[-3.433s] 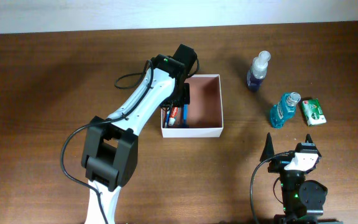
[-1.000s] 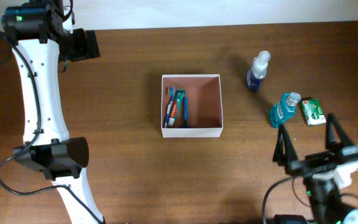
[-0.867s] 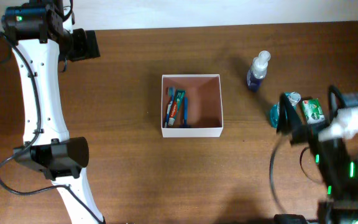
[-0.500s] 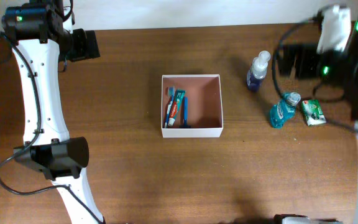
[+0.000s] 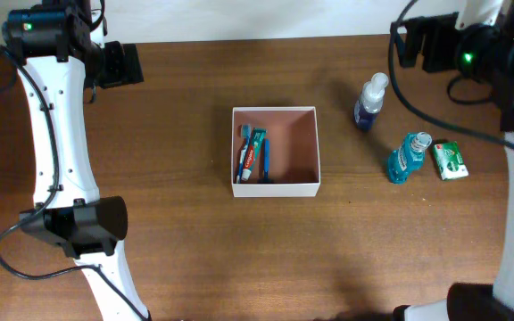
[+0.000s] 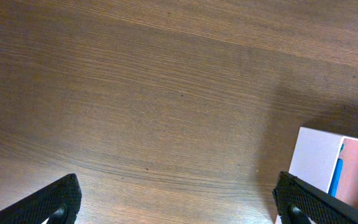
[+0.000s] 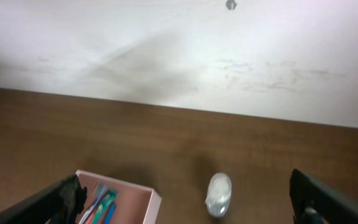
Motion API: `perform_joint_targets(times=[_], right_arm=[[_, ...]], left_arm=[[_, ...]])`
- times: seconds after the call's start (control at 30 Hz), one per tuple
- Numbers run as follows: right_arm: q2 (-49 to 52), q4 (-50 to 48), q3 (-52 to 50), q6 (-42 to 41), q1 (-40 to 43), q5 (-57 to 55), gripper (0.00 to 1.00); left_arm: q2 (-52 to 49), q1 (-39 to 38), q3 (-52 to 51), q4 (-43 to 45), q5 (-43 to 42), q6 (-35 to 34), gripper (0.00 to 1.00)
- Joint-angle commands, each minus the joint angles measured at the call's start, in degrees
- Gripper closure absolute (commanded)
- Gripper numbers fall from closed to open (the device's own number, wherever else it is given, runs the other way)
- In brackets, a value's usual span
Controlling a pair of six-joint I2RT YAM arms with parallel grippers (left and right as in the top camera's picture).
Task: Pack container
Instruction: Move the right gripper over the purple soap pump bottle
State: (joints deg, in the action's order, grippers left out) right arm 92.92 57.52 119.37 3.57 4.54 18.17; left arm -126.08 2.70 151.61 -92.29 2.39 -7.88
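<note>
The container (image 5: 294, 143), a shallow white-walled box with a pinkish inside, sits mid-table. A toothbrush and a toothpaste tube (image 5: 253, 156) lie along its left side. My left gripper (image 5: 125, 64) is open at the far left back, well away from the box and holding nothing. The left wrist view shows only a corner of the box and a bit of its inside beside the right finger (image 6: 303, 200). My right gripper (image 5: 409, 45) is open and empty at the back right, above and behind the blue spray bottle (image 5: 370, 100). In the right wrist view the bottle's cap (image 7: 219, 193) and the box (image 7: 143, 198) show between the jaws.
A teal mouthwash bottle (image 5: 406, 158) and a green soap box (image 5: 449, 160) lie right of the container, in front of the spray bottle. A pale wall (image 7: 179, 56) runs along the table's back edge.
My right arm has swung from the front right of the table up to the back right corner. The left arm, earlier at the container, now rests still at the far left.
</note>
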Motion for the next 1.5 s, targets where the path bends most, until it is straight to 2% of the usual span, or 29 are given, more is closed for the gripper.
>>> perform_joint_targets(times=[0.0, 0.07, 0.17, 0.27, 0.43, 0.63, 0.73, 0.87, 1.07, 1.47], right_arm=[[5.1, -1.9, 0.8, 0.5, 0.3, 1.1, 0.02], [8.1, -2.0, 0.8, -1.3, 0.3, 1.2, 0.01], [11.1, -2.6, 0.8, -8.5, 0.4, 5.4, 0.02], [12.8, -5.4, 0.8, -9.1, 0.1, 8.6, 0.02], [16.3, -3.8, 0.8, -17.3, -1.6, -3.7, 0.02], [19.4, 0.5, 0.8, -17.6, -5.0, -16.1, 0.02], [21.1, 1.5, 0.8, -17.9, -6.5, -18.0, 0.02], [24.2, 2.1, 0.8, -25.4, -8.3, -22.3, 0.02], [26.7, 2.5, 0.8, -29.2, -8.5, -28.4, 0.02], [29.0, 3.5, 0.8, -28.7, -6.3, -29.3, 0.02]], left_arm=[[-0.5, 0.2, 0.3, 0.1, 0.4, 0.7, 0.0], [-0.5, 0.2, 0.3, 0.1, 0.4, 0.7, 0.0], [-0.5, 0.2, 0.3, 0.1, 0.4, 0.7, 0.0], [-0.5, 0.2, 0.3, 0.1, 0.4, 0.7, 0.0], [-0.5, 0.2, 0.3, 0.1, 0.4, 0.7, 0.0], [-0.5, 0.2, 0.3, 0.1, 0.4, 0.7, 0.0], [-0.5, 0.2, 0.3, 0.1, 0.4, 0.7, 0.0], [-0.5, 0.2, 0.3, 0.1, 0.4, 0.7, 0.0], [-0.5, 0.2, 0.3, 0.1, 0.4, 0.7, 0.0], [-0.5, 0.2, 0.3, 0.1, 0.4, 0.7, 0.0]])
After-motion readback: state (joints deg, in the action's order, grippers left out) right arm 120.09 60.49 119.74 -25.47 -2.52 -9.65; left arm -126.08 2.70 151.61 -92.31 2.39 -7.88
